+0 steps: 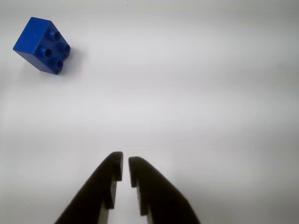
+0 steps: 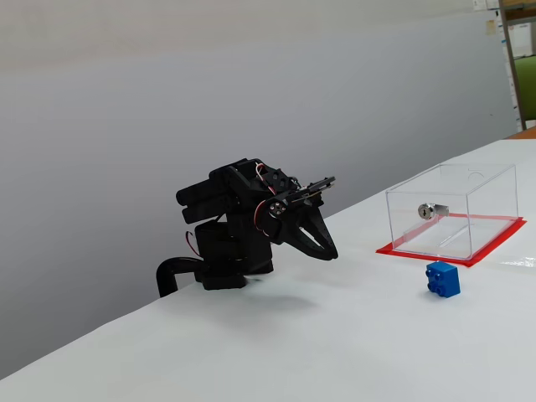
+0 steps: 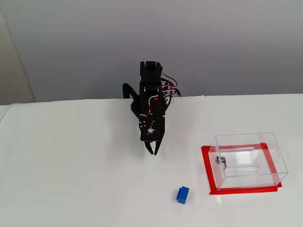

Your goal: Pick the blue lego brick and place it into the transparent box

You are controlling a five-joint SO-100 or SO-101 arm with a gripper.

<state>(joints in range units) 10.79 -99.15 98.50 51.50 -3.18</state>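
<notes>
Blue lego brick [image 3: 182,195] is sat on the table, just left of the transparent box [image 3: 248,161].
Gripper [image 1: 125,169] is held nearly closed and empty, well apart from the box.

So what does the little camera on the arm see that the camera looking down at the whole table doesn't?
Only the wrist view shows the brick's round studs up close and the narrow gap between the tips of the hand, which holds nothing. Only the fixed view shows the transparent box on its red base, the silver piece on it, and the whole black arm folded near the wall. Both show the blue lego brick lying alone on the white table, ahead of the hand and untouched.
</notes>
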